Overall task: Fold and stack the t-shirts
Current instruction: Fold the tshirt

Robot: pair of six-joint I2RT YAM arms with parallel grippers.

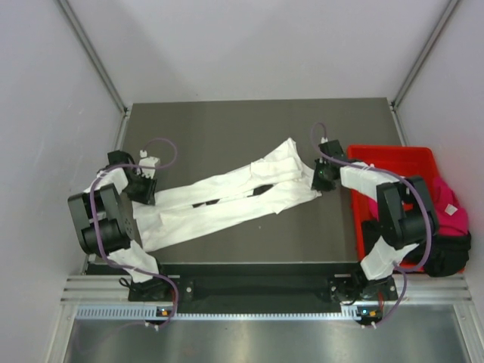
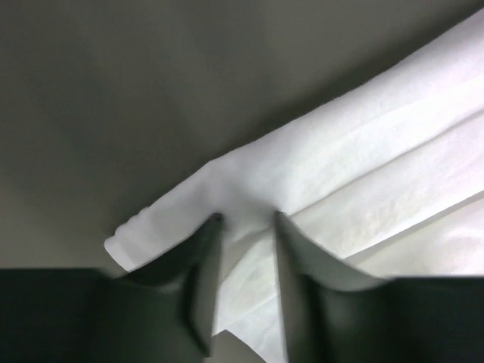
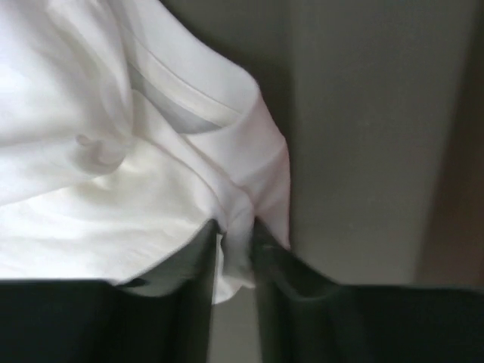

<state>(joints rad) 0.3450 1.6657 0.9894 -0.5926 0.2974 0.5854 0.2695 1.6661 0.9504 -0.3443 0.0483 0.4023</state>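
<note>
Grey tabletop (image 1: pixel 227 128) between pale walls is carrying the white t-shirt (image 1: pixel 227 200), which is lying as a long bunched band running diagonally from near-left to far-right. The left gripper (image 1: pixel 145 189) is closing on one end of it. In its wrist view the jaws are standing part-closed with cloth lying loose between them. The right gripper (image 1: pixel 324 175) is pinching the other end, its jaws pressed close on a fold beside the collar (the neckband is showing just above the jaws). The magenta-pink t-shirt (image 1: pixel 448 204) and the black t-shirt (image 1: pixel 446 253) are waiting at the right edge of the red plastic bin (image 1: pixel 393 159). By my reading, the arms are stretching out the first shirt, not folding it yet. The next move is calling for both arms to draw apart and lay the cloth flat, since it is looking twisted and doubled along its length.
</note>
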